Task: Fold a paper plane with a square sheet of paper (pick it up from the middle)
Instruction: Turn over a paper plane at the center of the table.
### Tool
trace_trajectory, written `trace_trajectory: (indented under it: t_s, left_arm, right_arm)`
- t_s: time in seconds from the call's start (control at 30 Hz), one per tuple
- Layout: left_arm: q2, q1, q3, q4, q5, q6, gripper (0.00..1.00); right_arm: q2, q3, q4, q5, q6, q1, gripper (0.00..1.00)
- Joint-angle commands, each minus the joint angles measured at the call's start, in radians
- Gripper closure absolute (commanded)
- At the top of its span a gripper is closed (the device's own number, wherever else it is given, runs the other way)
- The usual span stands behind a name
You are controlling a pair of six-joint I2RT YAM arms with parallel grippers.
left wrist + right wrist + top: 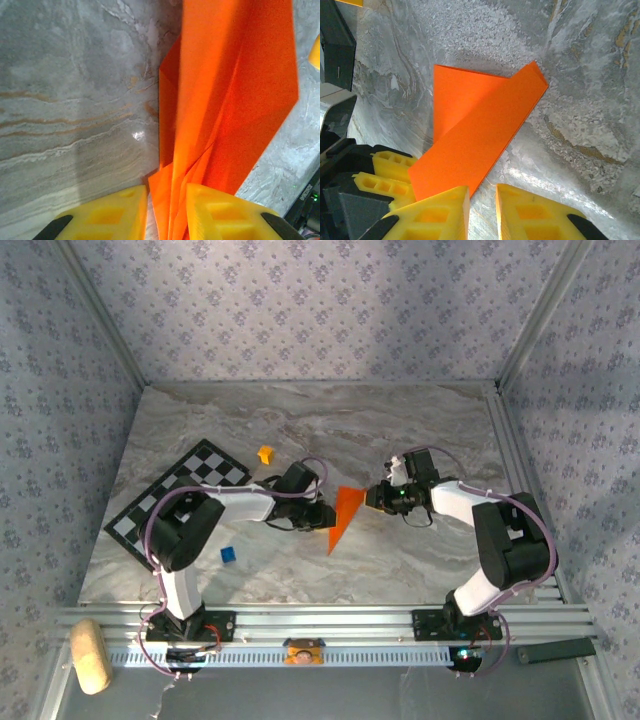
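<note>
While right pincer (pixel 482 190) gapes slightly, empty, left pincer (pixel 167 189) flanks the paper (pixel 235 75), jaws narrow. Whether it grips: cannot tell.

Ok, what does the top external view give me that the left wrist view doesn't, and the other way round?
Top external adds the layout: the checkered board, a yellow-orange cube, a blue cube, and both arms reaching in from either side.

Left wrist adds close detail: the stacked folded layers of the orange paper, which run between the yellow fingers of the left pincer.

Both share the orange paper, creased into a pointed shape, lying on the marble table.
</note>
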Motion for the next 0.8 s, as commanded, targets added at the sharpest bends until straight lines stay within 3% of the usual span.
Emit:
trace_trajectory:
  t_s: [0.0, 0.47, 0.77]
  left_arm:
    - [0.028, -0.001, 0.023, 0.043, 0.05, -0.002, 0.73]
    - [0.062, -0.006, 0.027, 0.118, 0.117, -0.013, 0.74]
    - [0.085, -0.016, 0.056, 0.167, 0.161, -0.02, 0.92]
  right_arm:
    - [0.024, -0.003, 0.007, -0.001, 0.017, 0.0, 0.78]
    - [0.059, -0.012, 0.035, 0.0, 0.032, 0.015, 0.78]
    - [0.05, -0.022, 0.034, 0.008, 0.034, 0.017, 0.78]
